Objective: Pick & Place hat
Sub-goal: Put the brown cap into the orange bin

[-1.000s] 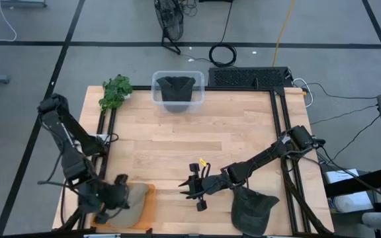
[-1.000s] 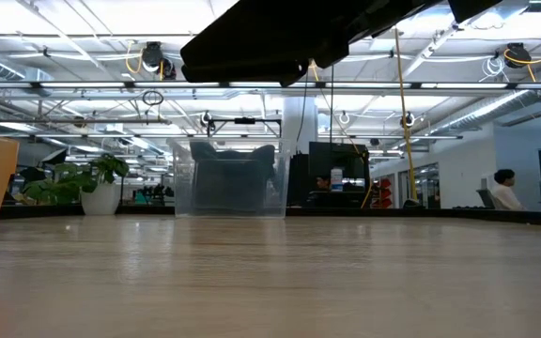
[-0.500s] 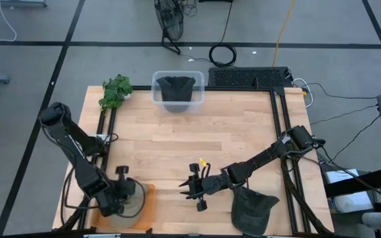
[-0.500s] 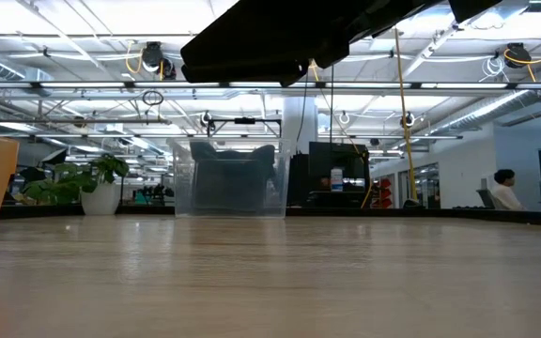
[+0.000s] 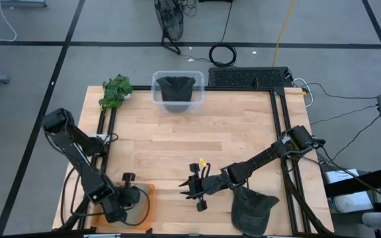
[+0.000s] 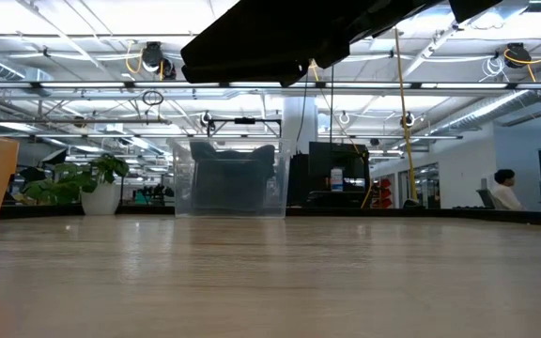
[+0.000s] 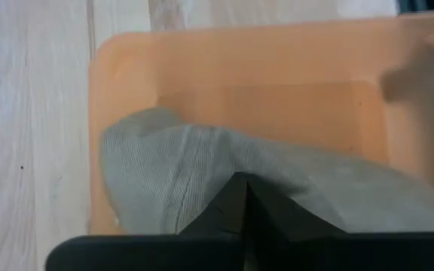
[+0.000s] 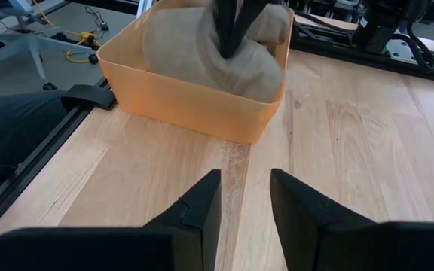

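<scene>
The wooden table (image 5: pixel 237 132) stands on a grey floor (image 5: pixel 78 30) crossed by dark lines. Past the table's far edge, a coiled black cable (image 5: pixel 223 55) and a yellow cord (image 5: pixel 283 26) lie on the floor. Across the table, the hall has a high ceiling with pipes (image 6: pixel 252 86) and bright lights, and a person (image 6: pixel 505 191) sits far off.

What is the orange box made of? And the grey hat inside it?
The orange box looks like plastic: smooth, matte, thin walls with rounded corners. The grey hat in it looks like soft cloth, maybe corduroy, since fine ribs and a stitched seam show and it lies in folds.
</scene>
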`<action>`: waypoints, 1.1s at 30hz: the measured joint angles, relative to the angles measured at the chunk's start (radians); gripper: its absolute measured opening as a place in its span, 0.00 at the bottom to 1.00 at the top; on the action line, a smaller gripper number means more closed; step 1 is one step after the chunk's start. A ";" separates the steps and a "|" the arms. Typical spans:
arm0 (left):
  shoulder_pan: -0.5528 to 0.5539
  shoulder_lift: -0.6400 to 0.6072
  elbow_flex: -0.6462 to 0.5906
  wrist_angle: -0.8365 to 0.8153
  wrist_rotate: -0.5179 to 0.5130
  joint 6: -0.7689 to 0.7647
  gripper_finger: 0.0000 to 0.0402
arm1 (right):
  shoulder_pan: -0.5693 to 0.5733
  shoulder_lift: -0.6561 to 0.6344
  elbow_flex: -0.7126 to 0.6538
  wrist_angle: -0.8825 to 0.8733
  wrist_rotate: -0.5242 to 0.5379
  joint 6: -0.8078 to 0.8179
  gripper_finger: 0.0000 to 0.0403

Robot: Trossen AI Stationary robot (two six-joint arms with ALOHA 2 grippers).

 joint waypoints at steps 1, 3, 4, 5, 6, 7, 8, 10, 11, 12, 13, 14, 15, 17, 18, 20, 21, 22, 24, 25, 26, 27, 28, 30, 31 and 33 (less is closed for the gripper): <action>0.000 0.008 -0.005 0.001 0.000 -0.006 0.05 | 0.000 0.000 0.000 0.000 0.000 0.000 0.23; 0.000 0.024 -0.022 0.000 0.012 -0.020 0.03 | 0.001 0.000 0.000 0.000 0.000 0.000 0.23; 0.000 0.031 -0.032 0.000 0.025 -0.032 0.02 | 0.001 0.000 0.000 0.000 0.000 0.000 0.23; 0.000 0.036 -0.042 0.000 0.033 -0.044 0.01 | 0.001 0.000 0.000 0.000 0.000 0.000 0.23; 0.000 0.041 -0.051 0.001 0.044 -0.056 0.01 | 0.001 0.000 0.000 0.000 0.000 0.000 0.23; 0.000 0.044 -0.060 0.002 0.051 -0.067 0.02 | 0.001 0.000 0.000 0.000 0.000 0.000 0.23; -0.001 0.045 -0.067 0.005 0.054 -0.075 0.03 | 0.001 0.000 0.000 0.000 0.000 0.000 0.23; -0.003 0.045 -0.080 0.006 0.055 -0.091 0.05 | 0.001 0.000 0.000 0.000 0.000 0.000 0.23; -0.003 0.045 -0.083 0.006 0.056 -0.094 0.05 | 0.001 0.000 0.000 0.000 0.000 0.000 0.23; -0.003 0.045 -0.085 0.005 0.058 -0.093 0.05 | 0.001 0.000 0.000 0.000 0.000 0.000 0.23; -0.004 0.044 -0.084 0.005 0.063 -0.085 0.05 | 0.001 0.000 0.000 0.000 0.000 0.000 0.23; -0.005 0.043 -0.082 0.002 0.072 -0.077 0.04 | 0.001 0.000 0.000 0.000 0.000 0.000 0.23; -0.004 0.041 -0.078 -0.002 0.084 -0.068 0.03 | 0.001 0.000 0.000 0.000 0.000 0.000 0.23; -0.003 0.025 -0.068 -0.011 0.105 -0.055 0.01 | 0.001 0.000 0.000 0.000 0.000 0.000 0.23; -0.004 0.013 -0.060 -0.015 0.109 -0.054 0.01 | 0.001 0.000 0.000 0.000 0.000 0.000 0.23; -0.005 -0.020 -0.046 -0.030 0.115 -0.051 0.03 | 0.001 0.000 0.000 0.000 0.000 0.000 0.23; -0.005 -0.038 -0.041 -0.032 0.115 -0.051 0.03 | 0.001 0.000 0.000 0.000 0.000 0.000 0.23; -0.005 -0.057 -0.040 -0.035 0.114 -0.051 0.04 | 0.001 0.000 0.000 0.000 0.000 0.000 0.23; -0.005 -0.093 -0.040 -0.056 0.107 -0.052 0.04 | 0.001 0.000 0.000 0.000 0.000 0.000 0.23; -0.005 -0.105 -0.040 -0.069 0.095 -0.052 0.03 | 0.001 0.000 0.000 0.000 0.000 0.000 0.23; -0.007 -0.113 -0.040 -0.080 0.077 -0.052 0.02 | 0.001 0.000 0.000 0.000 0.000 0.000 0.23; -0.010 -0.117 -0.040 -0.084 0.055 -0.052 0.01 | 0.002 0.000 0.000 0.000 0.000 0.000 0.23; -0.013 -0.117 -0.040 -0.082 0.033 -0.055 0.01 | 0.002 0.000 0.000 -0.002 0.000 0.002 0.23; -0.016 -0.108 -0.045 -0.049 0.004 -0.055 0.03 | 0.002 0.000 0.000 -0.006 -0.001 0.007 0.23; -0.016 -0.098 -0.052 -0.024 0.003 -0.051 0.04 | 0.002 0.000 0.000 -0.012 -0.001 0.008 0.23; -0.016 -0.074 -0.076 0.016 0.014 -0.042 0.05 | 0.002 0.000 0.000 -0.023 -0.001 0.013 0.23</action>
